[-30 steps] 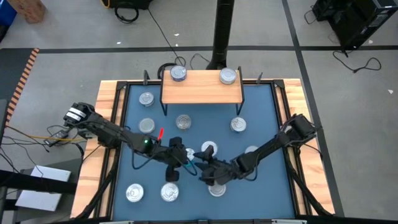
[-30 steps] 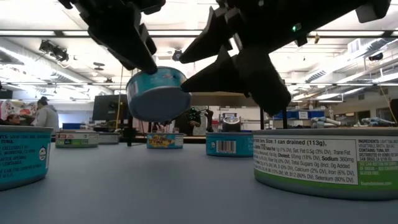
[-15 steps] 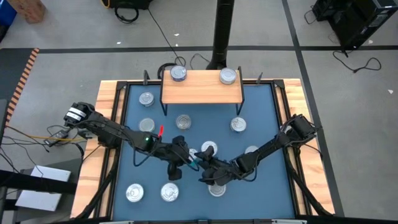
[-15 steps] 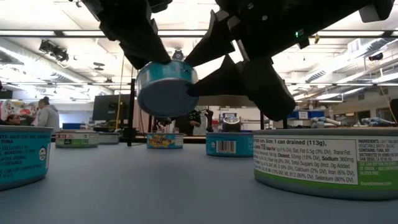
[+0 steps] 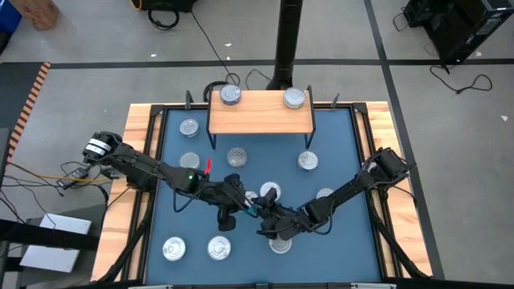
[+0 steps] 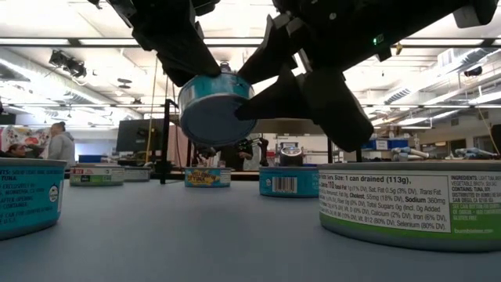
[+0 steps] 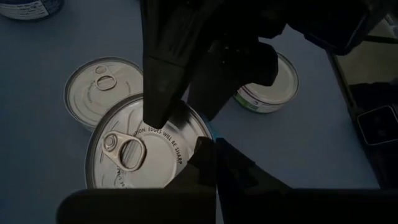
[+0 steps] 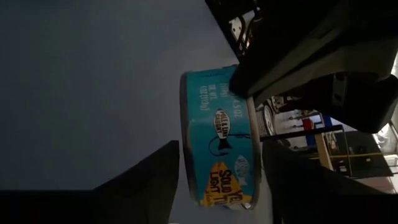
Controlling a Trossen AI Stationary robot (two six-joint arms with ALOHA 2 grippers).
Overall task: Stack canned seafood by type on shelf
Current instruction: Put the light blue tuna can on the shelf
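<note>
Above mid-mat in high view, left gripper pinching teal tin, low view, tin aloft, tilted, base facing camera, right wrist view, right gripper fingers spread astride tin's flat faces.

A large blue mat with light wooden edges covers the table. A black pole rises from the grey floor behind it, with black cables trailing across the floor nearby. A cardboard box sits at the far left corner of the high view, and dark equipment cases stand at the far right corner. An orange-striped strip lies on the floor left of the table. In the low view, a person shows far off in the room, under long ceiling lights, beside a dark monitor.
</note>
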